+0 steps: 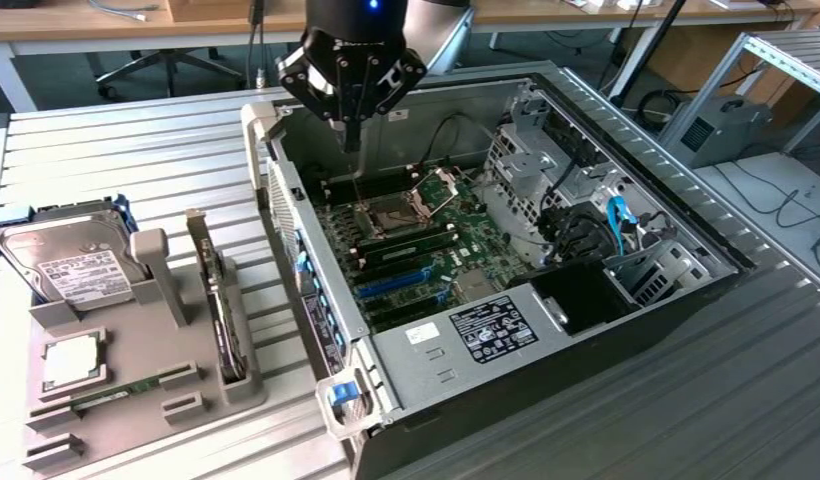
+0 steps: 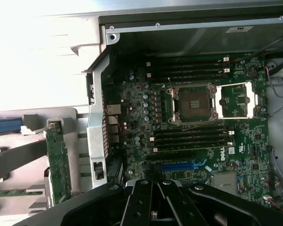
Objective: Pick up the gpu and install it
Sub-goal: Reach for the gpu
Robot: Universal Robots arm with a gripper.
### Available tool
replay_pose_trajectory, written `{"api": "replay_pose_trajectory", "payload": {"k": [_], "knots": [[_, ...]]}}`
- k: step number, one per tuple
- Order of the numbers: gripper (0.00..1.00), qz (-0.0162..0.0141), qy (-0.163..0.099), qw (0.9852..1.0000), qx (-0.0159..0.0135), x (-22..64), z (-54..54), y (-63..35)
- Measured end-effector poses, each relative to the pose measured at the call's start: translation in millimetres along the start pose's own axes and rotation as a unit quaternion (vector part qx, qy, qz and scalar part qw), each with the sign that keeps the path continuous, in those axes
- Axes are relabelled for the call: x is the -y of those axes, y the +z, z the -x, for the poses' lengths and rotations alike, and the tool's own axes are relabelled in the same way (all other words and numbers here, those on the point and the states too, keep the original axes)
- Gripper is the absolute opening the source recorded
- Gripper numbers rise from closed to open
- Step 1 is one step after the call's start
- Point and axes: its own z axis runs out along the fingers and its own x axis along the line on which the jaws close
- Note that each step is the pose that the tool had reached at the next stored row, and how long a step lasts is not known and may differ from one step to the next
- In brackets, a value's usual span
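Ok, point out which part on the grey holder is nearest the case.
The gpu, on edge at the holder's rim; the hard drive, CPU and RAM stick lie farther from the case.

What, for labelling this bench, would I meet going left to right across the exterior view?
hard drive → gpu, standing on edge → motherboard → blue cable

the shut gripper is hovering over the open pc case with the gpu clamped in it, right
Not quite. The gripper hovers shut over the open PC case, but it holds nothing: the exterior view shows the gpu standing on edge in the grey holder beside the case.
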Motion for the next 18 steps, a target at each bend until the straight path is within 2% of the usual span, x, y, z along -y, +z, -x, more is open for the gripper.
{"api": "replay_pose_trajectory", "payload": {"k": [15, 18], "knots": [[0.11, 0.0000, 0.000, 1.0000, 0.0000, 0.4, -6.1, -0.1], [0.11, 0.0000, 0.000, 1.0000, 0.0000, 1.1, -14.4, -0.3]]}}
